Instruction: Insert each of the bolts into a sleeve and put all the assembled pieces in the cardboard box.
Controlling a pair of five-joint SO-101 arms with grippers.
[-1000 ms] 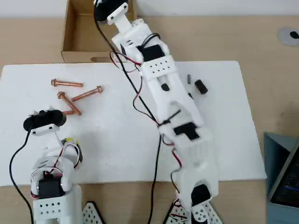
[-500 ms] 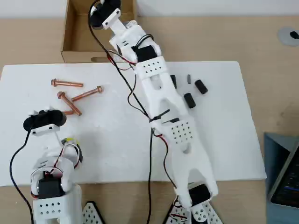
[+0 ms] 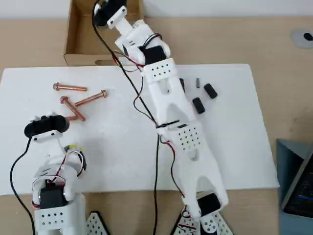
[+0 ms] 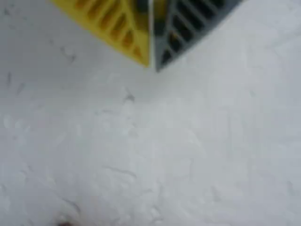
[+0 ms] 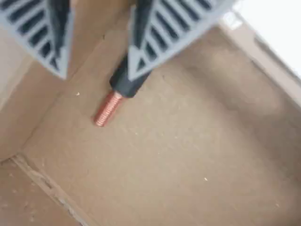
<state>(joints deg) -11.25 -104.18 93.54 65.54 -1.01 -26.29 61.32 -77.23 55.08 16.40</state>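
My right gripper (image 5: 99,75) hangs inside the cardboard box (image 5: 197,155), open. An assembled piece (image 5: 118,94), a copper bolt in a black sleeve, lies on the box floor just under one grey finger (image 5: 162,33), not gripped. From above, the right gripper (image 3: 106,11) is over the box (image 3: 78,36). Four bare copper bolts (image 3: 70,87) (image 3: 91,98) (image 3: 72,108) lie on the white mat's left part. Black sleeves (image 3: 210,91) (image 3: 198,105) lie to the right of the arm. My left gripper (image 4: 151,65) is shut with nothing in it, close above the mat (image 4: 155,155); from above the left gripper (image 3: 46,125) sits below the bolts.
The white mat (image 3: 112,156) lies on a wooden table. A thin dark pin (image 3: 197,82) rests near the sleeves, and another sleeve (image 3: 181,84) peeks out beside the arm. The right arm (image 3: 176,122) slants across the mat's middle. A dark device (image 3: 296,191) sits at the right edge.
The right arm swung left and stretched farther over the box, uncovering more sleeves on the mat. The left arm kept still.
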